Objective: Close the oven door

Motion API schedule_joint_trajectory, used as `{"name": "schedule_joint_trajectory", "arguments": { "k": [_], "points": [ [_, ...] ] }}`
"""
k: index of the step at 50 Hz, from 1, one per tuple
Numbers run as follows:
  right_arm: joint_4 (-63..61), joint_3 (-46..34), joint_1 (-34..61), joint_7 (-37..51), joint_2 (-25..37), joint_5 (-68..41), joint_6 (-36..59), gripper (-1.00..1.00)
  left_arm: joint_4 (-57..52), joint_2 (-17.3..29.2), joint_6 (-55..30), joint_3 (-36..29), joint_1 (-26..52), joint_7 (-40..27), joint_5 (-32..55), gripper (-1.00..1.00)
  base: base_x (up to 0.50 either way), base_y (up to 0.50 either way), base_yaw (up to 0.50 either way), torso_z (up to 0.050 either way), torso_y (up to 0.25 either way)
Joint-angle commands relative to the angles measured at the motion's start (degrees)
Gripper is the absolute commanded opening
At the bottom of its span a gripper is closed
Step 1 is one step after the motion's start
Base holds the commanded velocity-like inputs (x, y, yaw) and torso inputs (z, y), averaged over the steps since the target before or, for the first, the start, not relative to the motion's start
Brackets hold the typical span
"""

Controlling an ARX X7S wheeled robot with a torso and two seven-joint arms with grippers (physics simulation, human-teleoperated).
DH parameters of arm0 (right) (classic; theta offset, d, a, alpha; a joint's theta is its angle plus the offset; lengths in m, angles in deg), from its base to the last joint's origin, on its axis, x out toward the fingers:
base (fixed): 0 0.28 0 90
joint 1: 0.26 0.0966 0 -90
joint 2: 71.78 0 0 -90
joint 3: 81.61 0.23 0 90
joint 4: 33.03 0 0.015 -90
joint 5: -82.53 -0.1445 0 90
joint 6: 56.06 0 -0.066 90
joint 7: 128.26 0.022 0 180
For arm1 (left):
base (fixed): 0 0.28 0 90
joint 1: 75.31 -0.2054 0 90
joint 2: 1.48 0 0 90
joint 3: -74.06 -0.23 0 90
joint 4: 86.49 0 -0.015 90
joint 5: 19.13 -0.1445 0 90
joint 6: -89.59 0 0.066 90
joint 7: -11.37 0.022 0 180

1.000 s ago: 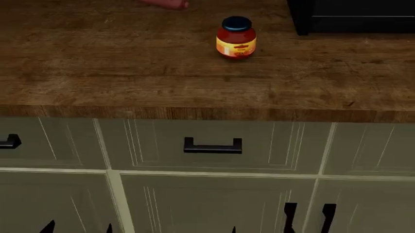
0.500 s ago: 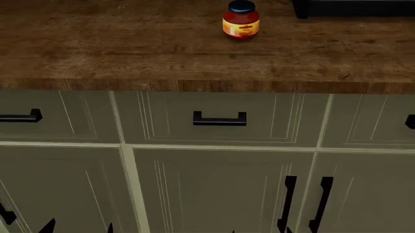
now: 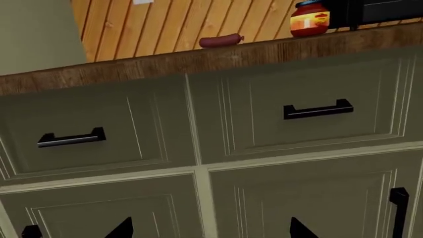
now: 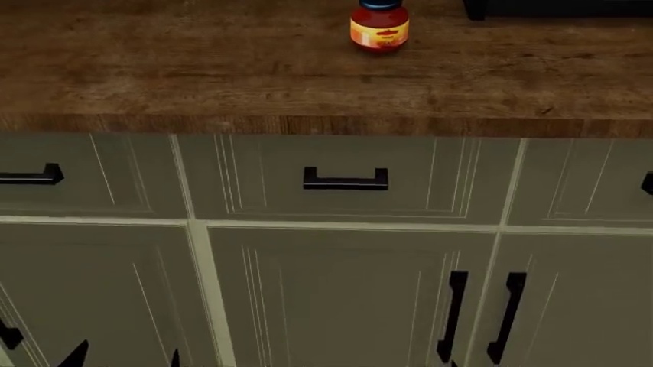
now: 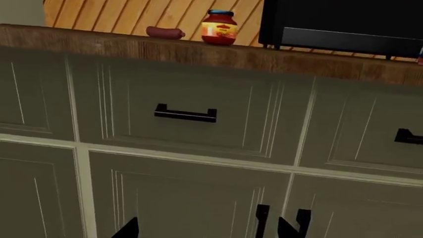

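Note:
The oven door is out of view in every frame. My left gripper [image 3: 211, 230] is open, its two black fingertips [image 3: 122, 229] set wide apart in front of a grey-green cabinet door, with nothing between them. In the head view the left gripper [image 4: 125, 359] shows only as two tips at the lower left edge. In its own wrist view my right gripper [image 5: 208, 230] is open too, facing a cabinet door below a drawer, and it holds nothing.
A wooden counter [image 4: 204, 69] runs above grey-green drawers with black bar handles [image 4: 345, 180]. On it stand a red sauce jar [image 4: 378, 30], a sausage [image 5: 165, 32] and a black box appliance [image 5: 343, 25]. Two upright door handles [image 4: 479, 317] are below.
The head view has dropped: the counter and jar have slid up the picture and more of the lower cabinet doors and their handles shows. Both grippers stay open.

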Motion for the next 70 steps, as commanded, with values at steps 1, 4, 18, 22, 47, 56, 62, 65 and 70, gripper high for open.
{"name": "schedule_joint_trajectory", "arguments": {
  "k": [1,4,18,22,47,56,62,65,70],
  "points": [
    [0.54,-0.52,0.15,0.61,0.42,-0.39,-0.09,1.0,-3.95,0.8,-3.64,-0.73,-0.4,-0.43,0.67,1.0,0.0,0.0,0.0,-0.026,0.0],
    [0.88,-0.68,0.34,0.74,0.49,-0.45,-0.12,1.0,4.47,0.36,3.66,-1.13,0.75,-0.8,0.46,1.0,0.0,0.0,0.0,-0.027,0.0],
    [0.97,-1.39,0.62,1.06,0.9,-1.08,0.36,1.0,3.29,0.88,2.37,-2.06,0.67,-1.54,0.82,1.0,0.0,0.0,0.0,-0.027,0.0],
    [0.83,-1.54,0.53,1.26,1.06,-1.17,0.32,1.0,-2.69,1.52,-2.84,-1.97,-0.01,-1.51,1.49,1.0,0.0,0.0,0.0,-0.027,0.0],
    [2.07,-2.47,0.61,2.15,1.67,-1.76,-0.39,1.0,2.75,1.92,1.73,-3.32,0.89,-2.92,1.56,1.0,0.0,0.0,0.0,-0.027,0.0],
    [1.54,-2.83,0.59,2.45,1.94,-2.02,0.08,1.0,-1.29,2.55,-1.54,-3.71,0.38,-3.08,2.03,1.0,0.0,0.0,0.0,-0.027,0.0],
    [2.43,-3.1,0.93,2.57,1.96,-2.13,-0.43,1.0,5.09,2.16,3.72,-4.17,1.46,-3.22,1.83,1.0,0.0,0.0,0.0,-0.027,0.0],
    [2.27,-3.18,0.78,2.65,2.08,-2.26,-0.46,1.0,5.12,2.24,3.75,-4.3,1.45,-3.36,1.84,1.0,0.0,0.0,0.0,-0.027,0.0],
    [2.33,-3.37,0.79,2.72,2.2,-2.46,-0.52,1.0,-5.61,3.42,-5.68,-4.13,0.34,-3.5,2.55,1.0,0.0,0.0,0.0,-0.027,0.0]
  ]
}}
